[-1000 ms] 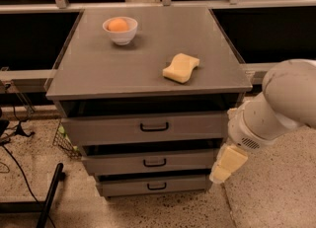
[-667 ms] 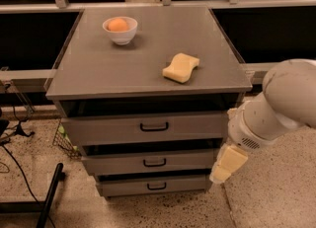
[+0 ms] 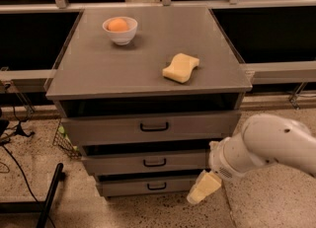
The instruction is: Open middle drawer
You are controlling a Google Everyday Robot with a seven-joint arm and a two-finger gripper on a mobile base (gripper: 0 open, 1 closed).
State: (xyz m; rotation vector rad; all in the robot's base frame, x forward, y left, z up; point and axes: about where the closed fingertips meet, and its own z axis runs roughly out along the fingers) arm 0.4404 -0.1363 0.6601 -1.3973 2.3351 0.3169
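The grey cabinet (image 3: 148,69) has three drawer fronts, all shut. The middle drawer (image 3: 113,164) is the mid-sized front, with a small black loop handle (image 3: 154,162). The wide top drawer (image 3: 98,129) is above it and the narrow bottom drawer (image 3: 123,187) below it. My gripper (image 3: 204,187), cream-coloured on a white arm (image 3: 276,145), hangs low at the cabinet's right front corner. It sits to the right of the bottom drawer's front, below and right of the middle handle, and touches nothing.
A white bowl (image 3: 120,30) with an orange in it and a yellow sponge (image 3: 180,67) lie on the cabinet top. A black pole (image 3: 49,197) and cables lie on the speckled floor at the left. A railing runs behind.
My arm and gripper have moved down and to the left, from beside the middle drawer's right end to beside the bottom drawer. The drawers have not moved.
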